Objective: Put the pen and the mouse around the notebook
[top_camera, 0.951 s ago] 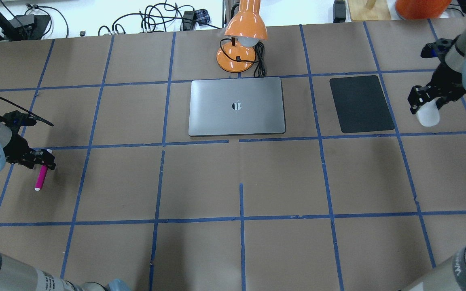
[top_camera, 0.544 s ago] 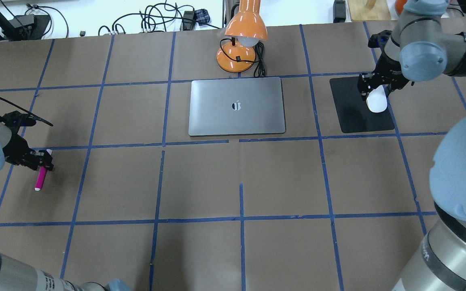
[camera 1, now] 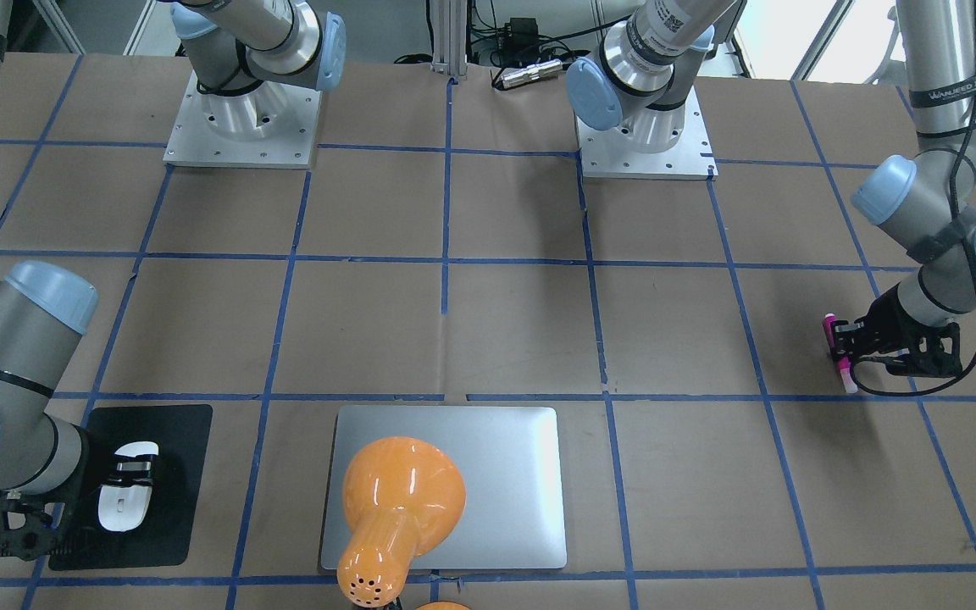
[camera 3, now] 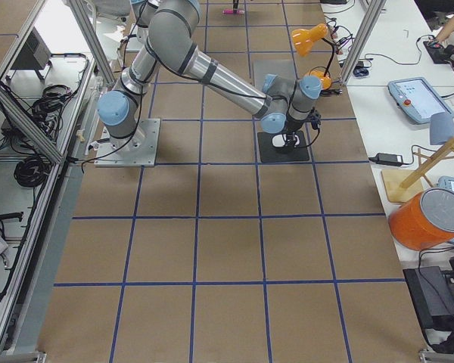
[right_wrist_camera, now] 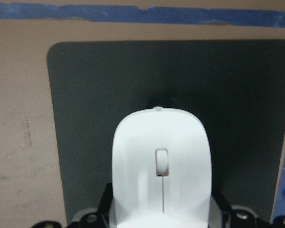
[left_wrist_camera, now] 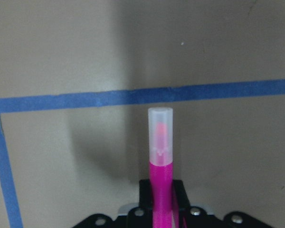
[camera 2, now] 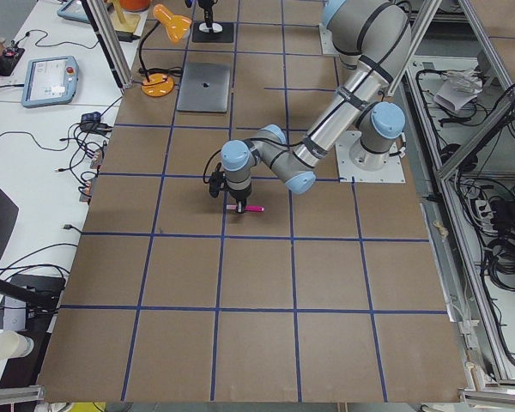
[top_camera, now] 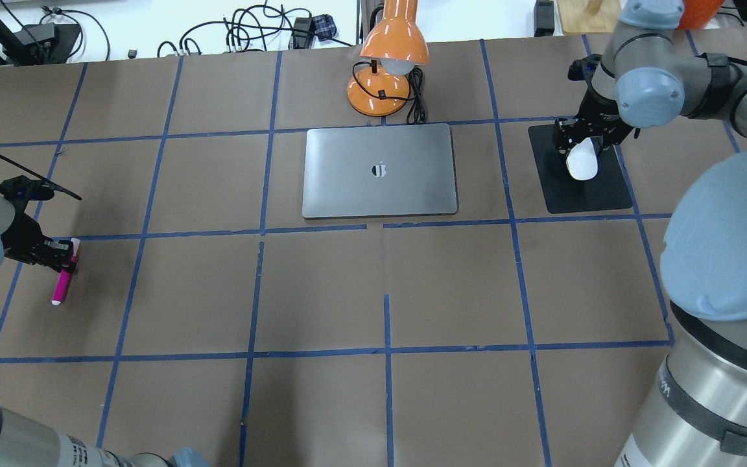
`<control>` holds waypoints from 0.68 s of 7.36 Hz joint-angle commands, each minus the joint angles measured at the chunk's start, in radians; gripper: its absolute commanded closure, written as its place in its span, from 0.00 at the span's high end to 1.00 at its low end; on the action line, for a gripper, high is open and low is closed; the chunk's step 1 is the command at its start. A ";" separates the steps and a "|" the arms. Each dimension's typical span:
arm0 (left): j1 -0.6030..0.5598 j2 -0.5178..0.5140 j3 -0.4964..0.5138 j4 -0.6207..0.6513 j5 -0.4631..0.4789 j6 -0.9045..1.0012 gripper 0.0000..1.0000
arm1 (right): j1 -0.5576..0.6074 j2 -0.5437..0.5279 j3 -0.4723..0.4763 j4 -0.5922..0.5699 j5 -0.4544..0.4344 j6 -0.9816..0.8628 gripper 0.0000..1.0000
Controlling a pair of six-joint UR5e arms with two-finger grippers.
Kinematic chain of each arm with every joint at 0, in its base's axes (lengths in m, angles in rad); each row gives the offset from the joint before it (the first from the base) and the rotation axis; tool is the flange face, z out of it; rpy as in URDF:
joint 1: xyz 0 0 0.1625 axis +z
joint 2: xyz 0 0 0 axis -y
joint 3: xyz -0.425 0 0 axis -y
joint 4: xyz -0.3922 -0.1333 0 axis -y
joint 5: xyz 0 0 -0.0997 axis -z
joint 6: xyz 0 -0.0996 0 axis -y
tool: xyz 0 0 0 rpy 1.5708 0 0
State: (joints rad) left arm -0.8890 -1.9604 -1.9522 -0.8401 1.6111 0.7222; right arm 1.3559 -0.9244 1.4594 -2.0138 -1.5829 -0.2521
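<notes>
The silver-grey notebook [top_camera: 380, 170] lies closed at the table's middle back. At the far left my left gripper [top_camera: 67, 254] is shut on the magenta pen [top_camera: 62, 280], held low over the brown table. In the left wrist view the pen [left_wrist_camera: 160, 156] points its pale cap at a blue tape line. To the notebook's right, my right gripper [top_camera: 581, 148] is shut on the white mouse [top_camera: 583, 162], over the upper part of the black mat [top_camera: 597, 191]. In the right wrist view the mouse [right_wrist_camera: 161, 161] sits in the jaws above the mat [right_wrist_camera: 85, 95]; whether it touches the mat is unclear.
An orange desk lamp [top_camera: 391, 58] with a black cord stands just behind the notebook, and its shade overhangs the notebook [camera 1: 513, 483] in the front-facing view. Blue tape lines grid the brown table. Cables and boxes lie beyond the far edge.
My right gripper has carried the mouse leftward from the table's right edge to over the black mat. The left gripper with the pen has hardly moved.
</notes>
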 commanded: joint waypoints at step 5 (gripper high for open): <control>-0.169 0.026 0.220 -0.290 0.009 -0.520 0.00 | 0.018 -0.080 -0.043 0.090 -0.015 0.004 1.00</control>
State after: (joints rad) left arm -0.9867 -1.9453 -1.7748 -1.0753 1.6245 0.3660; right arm 1.3638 -0.9585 1.4374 -1.9670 -1.5964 -0.2491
